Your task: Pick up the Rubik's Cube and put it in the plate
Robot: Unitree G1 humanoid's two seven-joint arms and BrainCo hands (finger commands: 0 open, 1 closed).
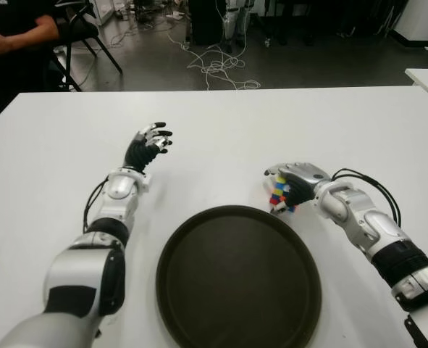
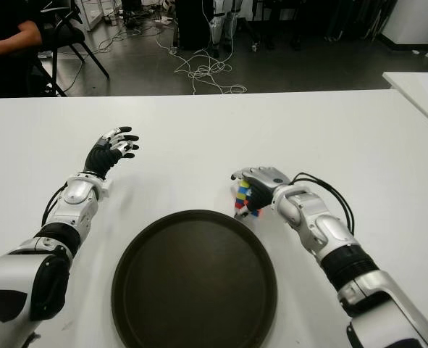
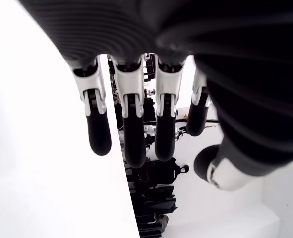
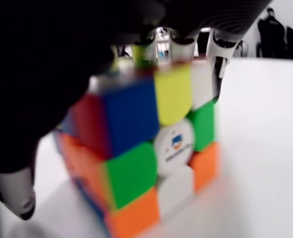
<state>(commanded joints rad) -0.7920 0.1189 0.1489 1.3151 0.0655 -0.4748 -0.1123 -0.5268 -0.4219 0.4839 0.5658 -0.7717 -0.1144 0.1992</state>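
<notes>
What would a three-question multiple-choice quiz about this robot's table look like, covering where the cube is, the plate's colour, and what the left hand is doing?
1. Where is the cube?
A. On the plate
B. On the table, by the plate's rim
C. On the floor

2. What colour is the plate?
A. White
B. Red
C. Dark brown-black

3. What is the left hand doing?
A. Open, holding nothing
B. Gripping the cube
C. Lifting the plate

Answers:
1 B: the cube stands on the white table just off the plate's far right edge, with the right hand closed over it.
2 C: the round plate looks dark against the table.
3 A: the left wrist view shows its fingers extended with nothing between them.
</notes>
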